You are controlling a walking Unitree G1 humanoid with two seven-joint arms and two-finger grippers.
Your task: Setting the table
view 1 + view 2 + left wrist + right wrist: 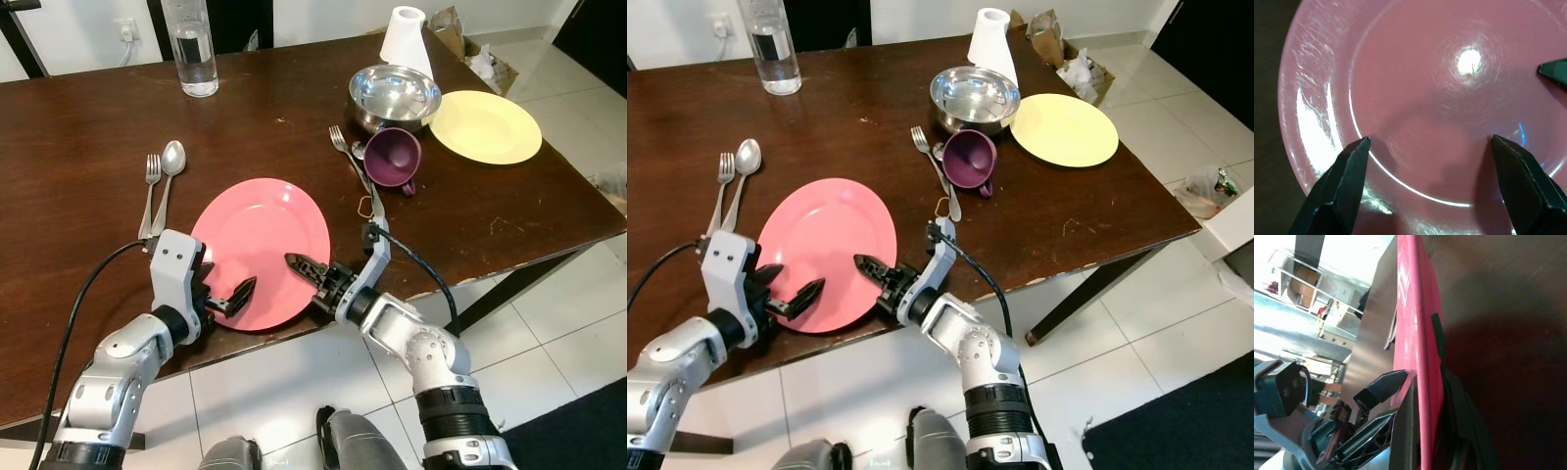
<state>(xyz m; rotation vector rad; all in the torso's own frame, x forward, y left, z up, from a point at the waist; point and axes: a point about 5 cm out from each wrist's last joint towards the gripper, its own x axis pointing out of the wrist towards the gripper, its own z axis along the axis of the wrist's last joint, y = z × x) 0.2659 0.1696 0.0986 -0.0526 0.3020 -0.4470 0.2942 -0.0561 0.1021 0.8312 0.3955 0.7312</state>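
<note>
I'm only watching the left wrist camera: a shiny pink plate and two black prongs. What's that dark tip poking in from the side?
Observer: A finger of the robot's right hand, which is clamped on the rim of the round pink plate.
Operator: And the two prongs?
Observer: They belong to the left hand, over the plate's near left part.
Operator: Any cutlery around?
Observer: A silver metal fork and spoon lie side by side on the dark wooden table, left of the plate.
</note>
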